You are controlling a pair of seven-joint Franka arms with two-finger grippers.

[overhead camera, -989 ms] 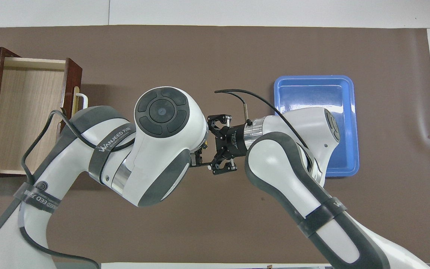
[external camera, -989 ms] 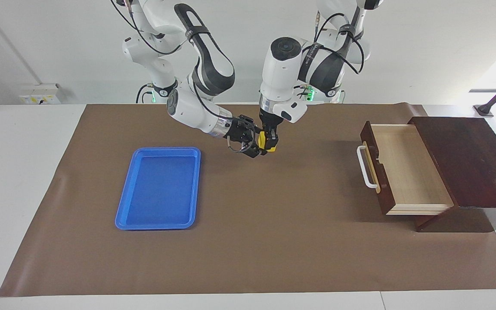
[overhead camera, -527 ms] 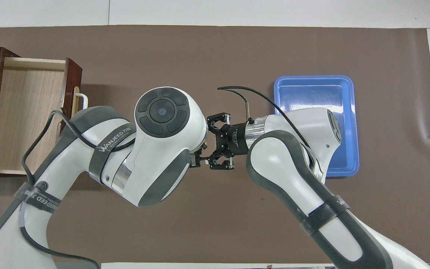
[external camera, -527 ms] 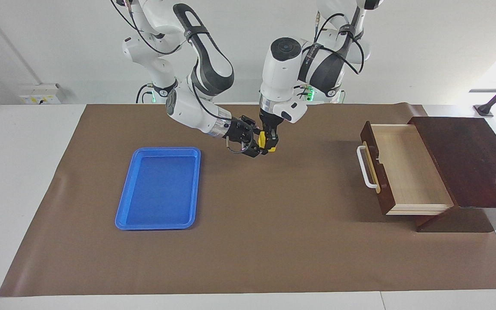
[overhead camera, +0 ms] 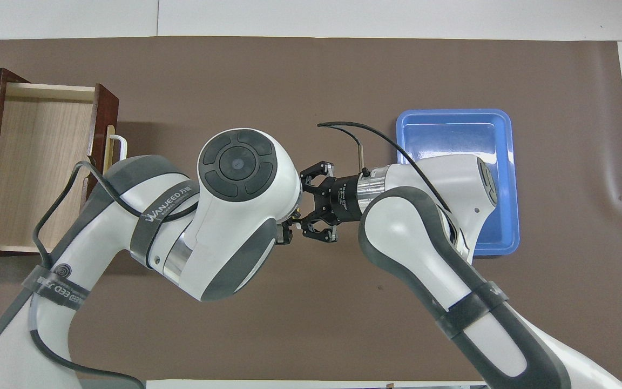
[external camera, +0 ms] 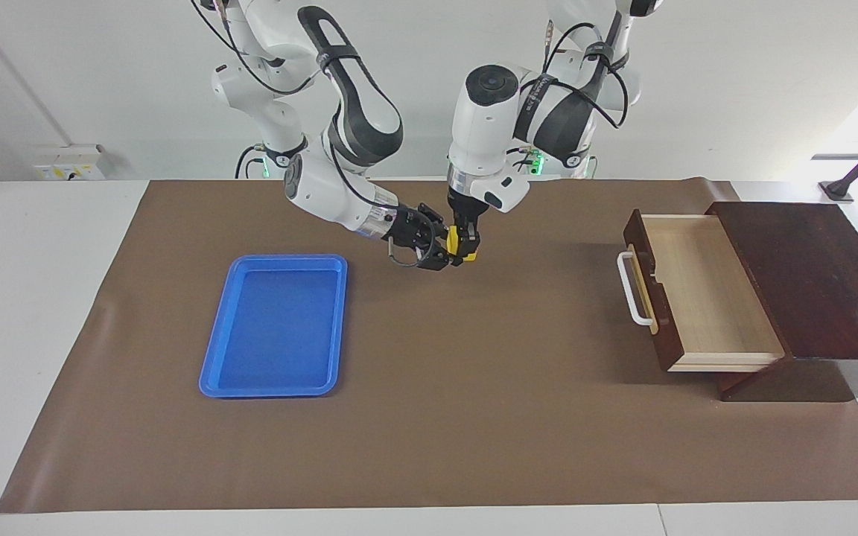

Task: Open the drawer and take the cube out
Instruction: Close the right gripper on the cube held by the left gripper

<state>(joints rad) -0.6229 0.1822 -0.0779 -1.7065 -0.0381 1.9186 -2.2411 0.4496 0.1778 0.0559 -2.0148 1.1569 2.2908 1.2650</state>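
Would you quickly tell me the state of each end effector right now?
Left end effector: shut on the cube, up over the mat between tray and drawer.
Right end effector: at the cube from the side; open or shut cannot be told.

You have a white table [external camera: 42,298] covered almost end to end by a brown mat [external camera: 474,417]. On the mat lies a blue tray [external camera: 274,325], toward the right arm's end. Toward the left arm's end sits a dark wooden box [external camera: 816,279], partly on the mat, with its drawer [external camera: 697,294] pulled open toward the tray and showing a pale interior.
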